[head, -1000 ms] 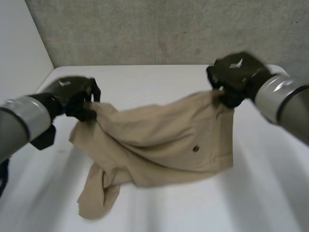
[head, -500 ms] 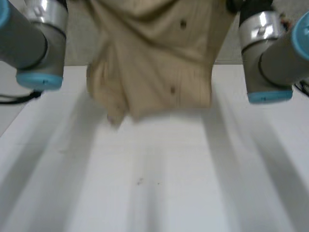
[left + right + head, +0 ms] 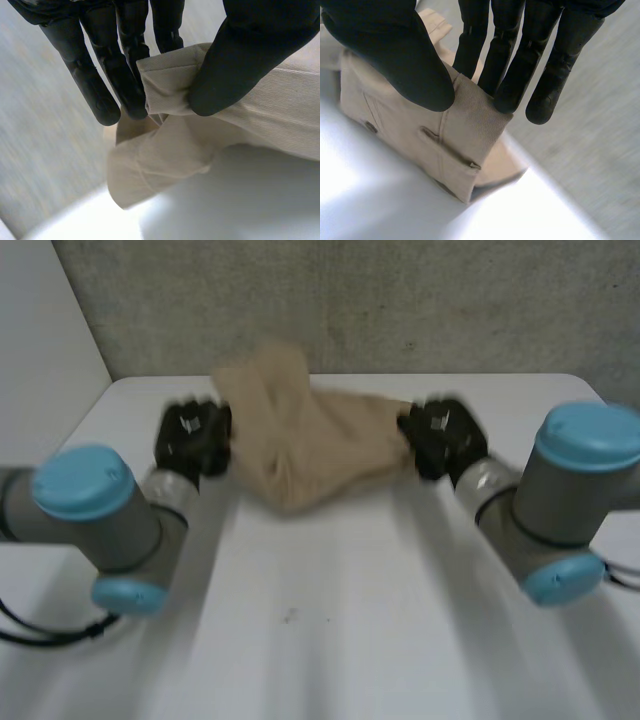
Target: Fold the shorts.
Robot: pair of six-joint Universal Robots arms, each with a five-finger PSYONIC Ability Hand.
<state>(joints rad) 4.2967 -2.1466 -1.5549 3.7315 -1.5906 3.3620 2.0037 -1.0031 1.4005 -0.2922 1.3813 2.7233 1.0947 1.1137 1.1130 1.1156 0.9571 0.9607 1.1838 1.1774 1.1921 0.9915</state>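
Tan cotton shorts (image 3: 300,440) bunched at upper centre. I have left hand (image 3: 192,437) and right hand (image 3: 442,435) each pinching an edge, thumb against fingers. No fold laid yet, I judge.

Setting: robot lab bench. Evidence: bare white table (image 3: 330,640) set against a rough grey concrete-like wall (image 3: 400,300); plain white panel (image 3: 45,330) along the table's left side; two machine arms, left arm (image 3: 95,515) and right arm (image 3: 560,495), grey joints, light-blue caps, reaching over it.

The shorts (image 3: 260,115) overrun the left wrist view.
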